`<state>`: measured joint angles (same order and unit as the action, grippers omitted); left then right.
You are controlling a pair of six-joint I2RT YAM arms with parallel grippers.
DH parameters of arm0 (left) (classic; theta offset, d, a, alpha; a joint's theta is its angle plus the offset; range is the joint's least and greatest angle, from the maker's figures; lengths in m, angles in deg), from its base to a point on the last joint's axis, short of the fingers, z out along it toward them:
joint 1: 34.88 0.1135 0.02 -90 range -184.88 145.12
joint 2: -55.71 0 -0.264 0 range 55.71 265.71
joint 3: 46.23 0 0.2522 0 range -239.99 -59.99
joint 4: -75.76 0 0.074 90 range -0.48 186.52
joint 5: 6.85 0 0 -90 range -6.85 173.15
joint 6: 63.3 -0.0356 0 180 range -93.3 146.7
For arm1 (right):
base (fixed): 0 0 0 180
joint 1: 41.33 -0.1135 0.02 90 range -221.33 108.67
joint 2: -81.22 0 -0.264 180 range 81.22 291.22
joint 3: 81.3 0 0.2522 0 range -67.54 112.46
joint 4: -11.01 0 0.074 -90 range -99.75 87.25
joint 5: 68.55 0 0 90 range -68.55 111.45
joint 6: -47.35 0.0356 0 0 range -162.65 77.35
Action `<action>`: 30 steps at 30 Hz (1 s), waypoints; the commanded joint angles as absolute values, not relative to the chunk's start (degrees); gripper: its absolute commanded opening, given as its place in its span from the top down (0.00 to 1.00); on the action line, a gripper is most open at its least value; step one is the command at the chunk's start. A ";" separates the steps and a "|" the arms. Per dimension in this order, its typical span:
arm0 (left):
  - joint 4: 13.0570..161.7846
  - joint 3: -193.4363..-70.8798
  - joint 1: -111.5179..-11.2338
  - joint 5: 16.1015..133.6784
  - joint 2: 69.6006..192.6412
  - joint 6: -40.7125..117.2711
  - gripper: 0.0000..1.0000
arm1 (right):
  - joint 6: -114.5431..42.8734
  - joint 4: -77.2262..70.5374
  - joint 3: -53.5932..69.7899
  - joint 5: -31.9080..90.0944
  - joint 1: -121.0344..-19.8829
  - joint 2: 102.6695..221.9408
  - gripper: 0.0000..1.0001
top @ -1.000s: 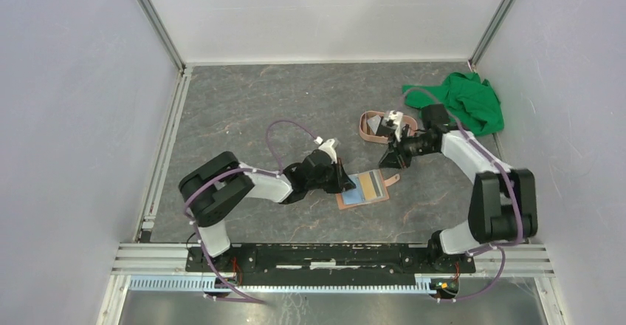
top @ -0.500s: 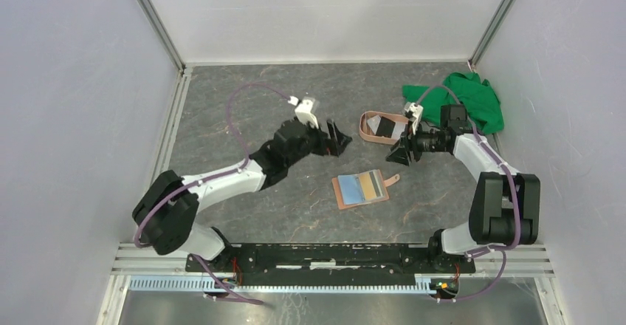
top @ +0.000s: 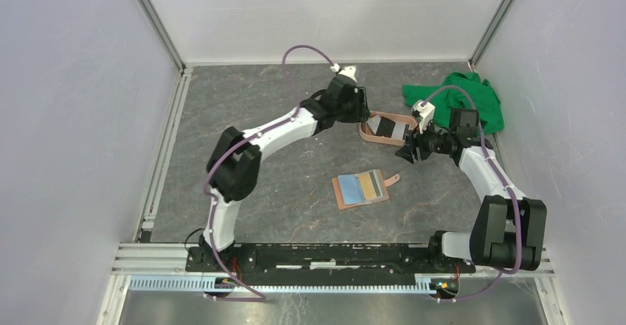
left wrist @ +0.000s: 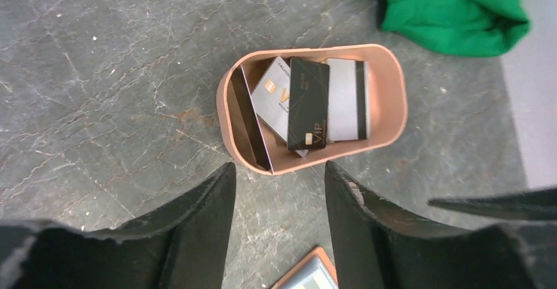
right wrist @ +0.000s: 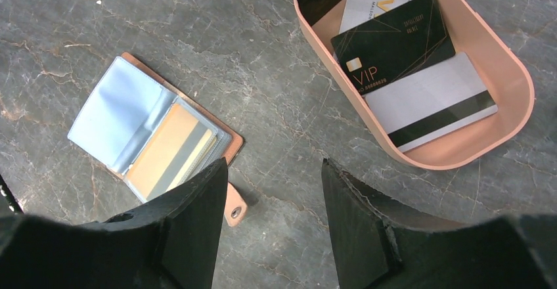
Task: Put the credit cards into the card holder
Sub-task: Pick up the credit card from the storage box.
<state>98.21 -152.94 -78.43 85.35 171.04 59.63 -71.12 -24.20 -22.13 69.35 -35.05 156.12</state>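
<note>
Card holder (top: 362, 189) lies opened flat on the grey marbled table (top: 221, 96), the nearest of the loose things to the arm bases. Its inner side faces up. We see a light blue card (right wrist: 115, 121) in one pocket and an orange-yellow card (right wrist: 171, 154) with a grey stripe in the pocket beside it. Its snap tab (right wrist: 233, 207) sticks out at the holder's 3 o'clock edge in the overhead view.

At 1 o'clock from the holder, and apart from it, stands the pink oval tray (left wrist: 394, 105). The right end effector (right wrist: 272, 167) hangs over the table at the tray's 5 o'clock, between tray and holder. Its fingers are spread and nothing is between them.

Inside the tray we count three cards lying overlapped. A black card (left wrist: 307, 105) marked VIP is on top. A grey-white card (left wrist: 272, 95) with gold lettering lies partly under it. A white card (left wrist: 345, 98) shows its dark magnetic stripe. A thin dark piece (left wrist: 249, 118) leans along one end wall of the tray, and we cannot tell whether it is a card.

The left end effector (top: 358, 107) hovers at the tray's 10 o'clock rim on a long reach across the table. Its fingers are spread too, and it holds nothing. In the left wrist view the tray shows between and beyond them.

Farthest out, at 2 o'clock from the tray, a crumpled green cloth (top: 465, 102) sits in the table's far right corner.
</note>
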 commanded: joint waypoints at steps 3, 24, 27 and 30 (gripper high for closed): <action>116.87 -169.55 -81.79 94.74 180.92 57.33 0.48 | -69.93 -22.88 -21.31 68.99 -34.48 156.23 0.39; 120.10 -184.64 -81.92 96.04 193.40 57.35 0.60 | -69.86 -23.42 -21.22 70.76 -34.12 157.09 0.40; 120.10 -185.01 -81.96 95.85 194.17 57.53 0.62 | -69.90 -23.48 -21.17 70.84 -34.05 157.12 0.40; 120.13 -185.38 -81.95 95.63 194.93 57.55 0.65 | -69.98 -23.57 -21.13 70.93 -34.04 157.07 0.40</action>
<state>120.55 -182.51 -82.10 95.07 193.58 59.17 -70.05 -24.25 -22.13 69.42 -34.41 157.04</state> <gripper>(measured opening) 0.374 0.603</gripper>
